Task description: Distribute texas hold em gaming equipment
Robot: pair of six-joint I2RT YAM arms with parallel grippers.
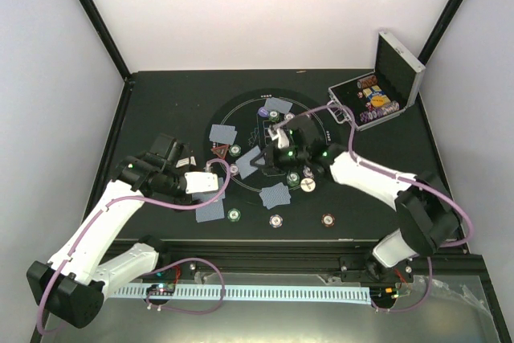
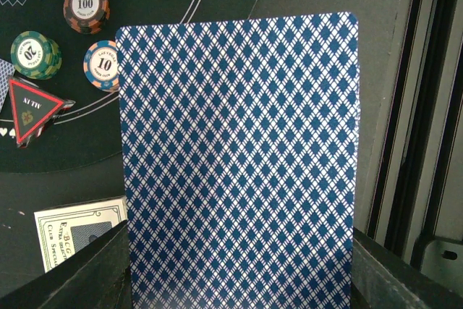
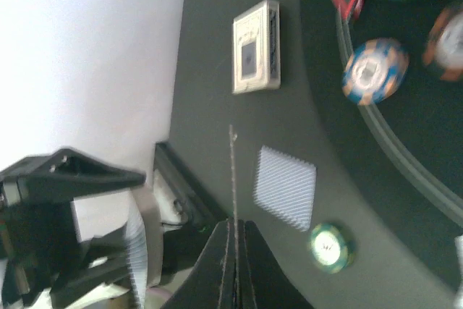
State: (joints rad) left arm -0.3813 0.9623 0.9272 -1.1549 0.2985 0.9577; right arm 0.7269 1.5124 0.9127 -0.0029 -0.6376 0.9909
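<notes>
**Top view.** Noting left pincer [image 1: 205, 184] hanging just off the left edge of the mat [image 1: 241, 114], and right pincer [image 1: 245, 168] poised over mid-mat, pointing toward it. Counting face-down cards set out on the mat: a lot at the left [image 1: 222, 132], one at the far side [image 1: 279, 106], one at the near side [image 1: 275, 195]. Each is looking like two overlapped. Spotting a stray card [image 1: 210, 210] on the counter [image 1: 161, 102] just beside the mat, with a green chip [image 1: 234, 215] near it. Seeing other chips dotting the mat's rim. Logging the case [image 1: 377, 102] standing open at far right with chip rows inside. Judging the job as partway done: several seats supplied, stock waiting in the case, and a card in each pincer not yet placed.

**Left wrist.** Finding the left pincer clamping a blue-backed card [image 2: 239, 157], upright and filling the frame. Not managing to tell one card from a stack. Reading chips: "100" [image 2: 86, 6], "20" [image 2: 35, 54], "10" [image 2: 102, 64]. Reading "ALL IN", inverted, on the red triangle [image 2: 32, 106]. Making out only part of the print on the card box [image 2: 79, 233], possibly "Club Special".

**Right wrist.** Finding the right pincer pinching an edge-on card [image 3: 233, 171], a thin line rising from closed tips. Seeing the box, stray card and green chip beyond. Finding chip lettering here too blurred to read.
</notes>
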